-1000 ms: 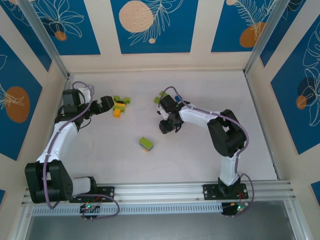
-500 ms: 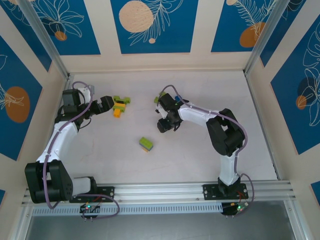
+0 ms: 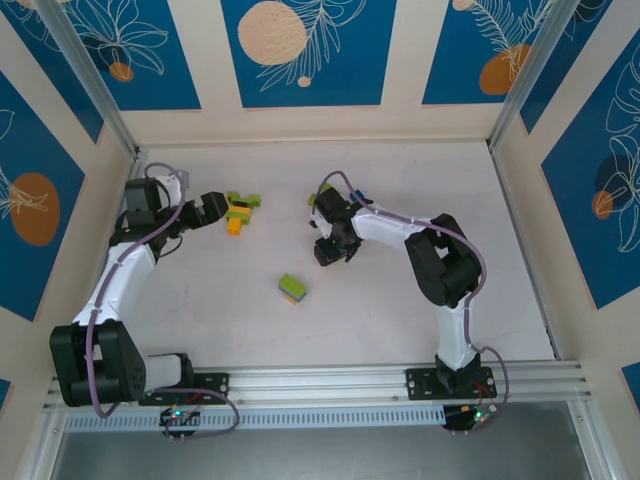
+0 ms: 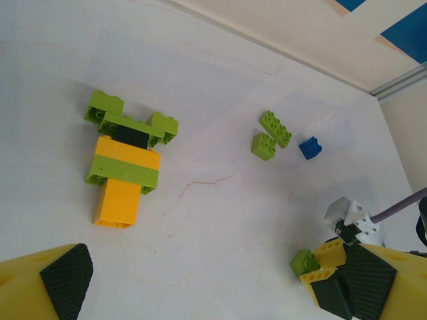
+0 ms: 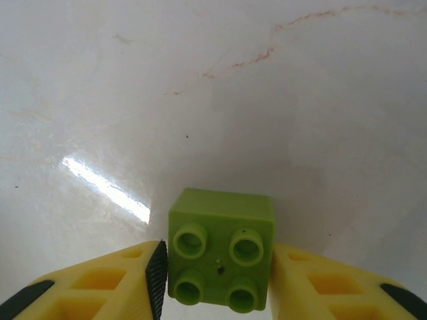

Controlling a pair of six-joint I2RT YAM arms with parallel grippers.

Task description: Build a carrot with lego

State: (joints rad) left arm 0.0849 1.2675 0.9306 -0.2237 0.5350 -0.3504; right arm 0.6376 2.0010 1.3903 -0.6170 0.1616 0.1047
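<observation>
Rundown from the left side. Left end effector (image 3: pixel 213 208) has its jaws spread wide with nothing between them, and it's parked just beside the half-built carrot (image 3: pixel 240 212). From the left wrist cam the carrot (image 4: pixel 123 170) lies flat on the counter (image 3: pixel 400 330): lime leaf bricks at the far end, a black one under them, then an orange, lime, orange body. In the overhead view its long axis runs roughly far-to-near, orange tip toward the arm bases, so the left end effector faces its side rather than an end.

Mid-counter there's a small green-on-orange stack (image 3: pixel 292 288), well apart from both arms.

Then the right end effector (image 5: pixel 217 267). Its fingers are pulled in narrow around a lime 2x2 brick (image 5: pixel 221 250), studs facing the wrist cam, and a finger sits on each side. I read that as not yet a grip. Can't tell if the brick has left the counter.

A few loose bricks (image 4: pixel 275 128), two lime and one blue, sit near the right arm on its far side.

The bit that matters: the carrot is off to the left of that lime brick, across open counter, and the left arm is far nearer to it. I'd guess the left steadies while the right brings the brick over.
</observation>
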